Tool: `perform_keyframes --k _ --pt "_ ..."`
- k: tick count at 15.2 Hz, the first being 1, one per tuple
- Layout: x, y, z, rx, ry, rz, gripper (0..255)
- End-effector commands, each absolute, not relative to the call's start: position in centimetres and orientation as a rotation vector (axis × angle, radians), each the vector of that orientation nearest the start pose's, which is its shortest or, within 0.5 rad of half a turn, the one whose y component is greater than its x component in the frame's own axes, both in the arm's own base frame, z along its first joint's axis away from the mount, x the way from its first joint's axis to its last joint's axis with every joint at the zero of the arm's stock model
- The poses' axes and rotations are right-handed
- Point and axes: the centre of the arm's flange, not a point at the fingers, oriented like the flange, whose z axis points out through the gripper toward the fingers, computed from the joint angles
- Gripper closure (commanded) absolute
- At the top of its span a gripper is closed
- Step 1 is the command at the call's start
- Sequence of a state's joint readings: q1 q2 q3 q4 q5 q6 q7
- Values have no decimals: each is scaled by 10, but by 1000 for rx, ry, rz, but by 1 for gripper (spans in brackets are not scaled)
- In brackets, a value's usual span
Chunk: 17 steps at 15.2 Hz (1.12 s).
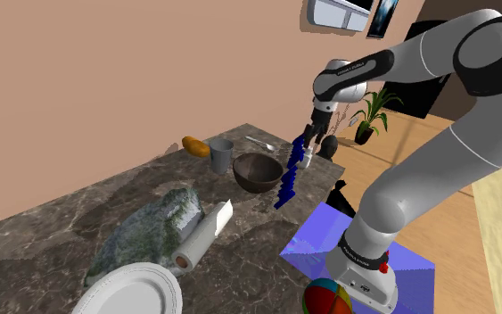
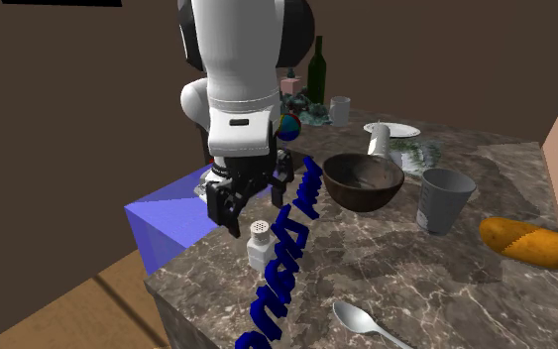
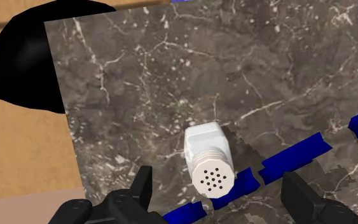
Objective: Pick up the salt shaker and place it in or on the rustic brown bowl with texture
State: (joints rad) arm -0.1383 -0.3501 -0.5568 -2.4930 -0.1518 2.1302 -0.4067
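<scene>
The white salt shaker (image 2: 261,245) stands upright near the edge of the dark marble counter (image 2: 435,288). The wrist view shows its holed cap (image 3: 213,177). My black gripper (image 2: 257,203) hovers just above it, open. The fingers (image 3: 137,189) stand apart on either side of the shaker (image 3: 208,153) and do not touch it. In the shoulder view the gripper (image 1: 307,147) is over the shaker (image 1: 303,161) at the counter's far end. The dark brown textured bowl (image 2: 364,180) sits a short way along the counter, and is seen again in the shoulder view (image 1: 258,171).
A blue chain-like strip (image 2: 288,253) runs right beside the shaker. A grey cup (image 2: 443,200), an orange loaf (image 2: 529,242) and a spoon (image 2: 366,325) lie nearby. Further along are a paper roll (image 1: 202,234), a mossy lump (image 1: 151,227) and a white plate (image 1: 131,290).
</scene>
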Motion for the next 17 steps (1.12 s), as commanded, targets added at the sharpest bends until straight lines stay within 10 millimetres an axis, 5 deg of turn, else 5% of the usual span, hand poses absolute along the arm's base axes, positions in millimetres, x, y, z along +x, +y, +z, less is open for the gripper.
perform_keyframes --k 1,10,11,17 --pt "324 -277 378 -3055 262 27 0" --pt "324 -276 369 -3055 262 27 0" --pt "324 -276 369 -3055 262 27 255" --pt "324 -276 369 -3055 262 27 255"
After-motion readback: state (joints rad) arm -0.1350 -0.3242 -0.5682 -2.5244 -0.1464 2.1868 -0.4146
